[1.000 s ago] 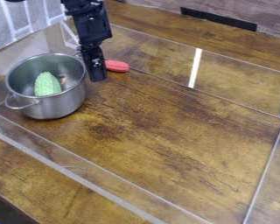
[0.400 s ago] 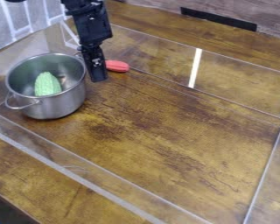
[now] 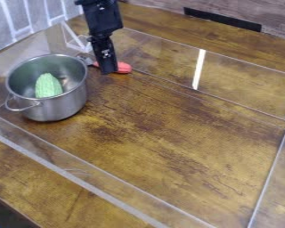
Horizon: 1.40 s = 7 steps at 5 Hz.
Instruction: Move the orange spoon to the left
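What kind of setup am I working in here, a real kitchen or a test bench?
Most likely a lab test bench, not a kitchen: a wooden tabletop fenced by clear plastic walls, holding only props, a steel pot with a green vegetable inside and an orange spoon.

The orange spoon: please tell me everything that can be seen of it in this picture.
The small orange-red plastic spoon lies near the far left of the wooden table, just right of the steel pot but not touching it. Only one rounded, glossy end shows clearly; the middle is hidden behind the robot's black hand, which points down with its fingers shut at the spoon. The spoon is resting on the wood. Nothing else touches it.
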Motion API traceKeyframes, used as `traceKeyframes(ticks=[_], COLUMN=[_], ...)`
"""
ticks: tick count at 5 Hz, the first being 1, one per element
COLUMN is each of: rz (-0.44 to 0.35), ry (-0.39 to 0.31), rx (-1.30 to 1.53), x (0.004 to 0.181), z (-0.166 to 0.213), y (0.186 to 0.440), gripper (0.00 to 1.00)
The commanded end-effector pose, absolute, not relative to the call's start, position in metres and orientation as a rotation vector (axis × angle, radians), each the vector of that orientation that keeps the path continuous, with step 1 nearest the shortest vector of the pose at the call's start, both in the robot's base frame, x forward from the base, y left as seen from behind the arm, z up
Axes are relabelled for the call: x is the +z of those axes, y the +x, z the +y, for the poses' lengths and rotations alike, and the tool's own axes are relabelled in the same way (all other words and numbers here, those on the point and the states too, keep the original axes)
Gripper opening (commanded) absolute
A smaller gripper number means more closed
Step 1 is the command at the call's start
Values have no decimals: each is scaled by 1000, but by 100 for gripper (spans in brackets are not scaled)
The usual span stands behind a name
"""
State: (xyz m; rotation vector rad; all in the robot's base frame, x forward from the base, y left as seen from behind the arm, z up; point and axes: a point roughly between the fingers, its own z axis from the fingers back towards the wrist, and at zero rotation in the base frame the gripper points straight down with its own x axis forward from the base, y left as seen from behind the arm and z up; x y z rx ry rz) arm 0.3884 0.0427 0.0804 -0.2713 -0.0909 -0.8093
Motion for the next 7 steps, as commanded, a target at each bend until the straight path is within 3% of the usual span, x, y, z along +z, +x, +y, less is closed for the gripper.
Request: traceKeyframes(ticks=[1,7], rz=[-160,-207], ry=[-245,-273], rx=[-835,-837], x=[97,86], z=[40,48], y=[399,414], gripper=[0,0])
